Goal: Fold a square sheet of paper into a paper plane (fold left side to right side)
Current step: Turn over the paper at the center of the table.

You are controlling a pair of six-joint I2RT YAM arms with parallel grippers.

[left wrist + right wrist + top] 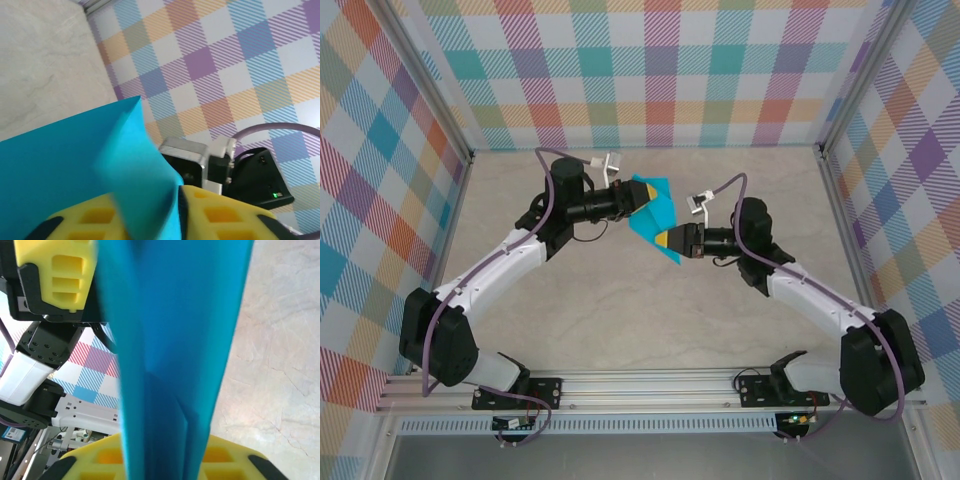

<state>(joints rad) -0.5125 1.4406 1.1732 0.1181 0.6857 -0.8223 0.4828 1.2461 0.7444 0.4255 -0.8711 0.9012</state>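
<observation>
Paper plane (660, 215) (60, 165) (180, 315): one item, teal-blue, folded, with creases showing in the right wrist view. It hangs clear of the desk (620, 330), toward the far side, slanting with its pointed end nearest the arms' bases.

Left end effector (638, 198) (150, 212): one, at the plane's upper left edge. The yellow pads (85, 217) stand a little apart, and the paper passes through the gap between them.

Right end effector (666, 242) (165, 457): one, at the plane's lower tip. The paper runs down between its yellow pads (230, 460); from where I stand I cannot tell whether they press on it.

Arms: two, white and black, the left arm (490, 265) and the right arm (820, 300) reaching in from either side so that they meet at the paper.

Purple cables (730, 182): two, one along each arm.

Chequered wall panels (650, 70): three, around the desk.
</observation>
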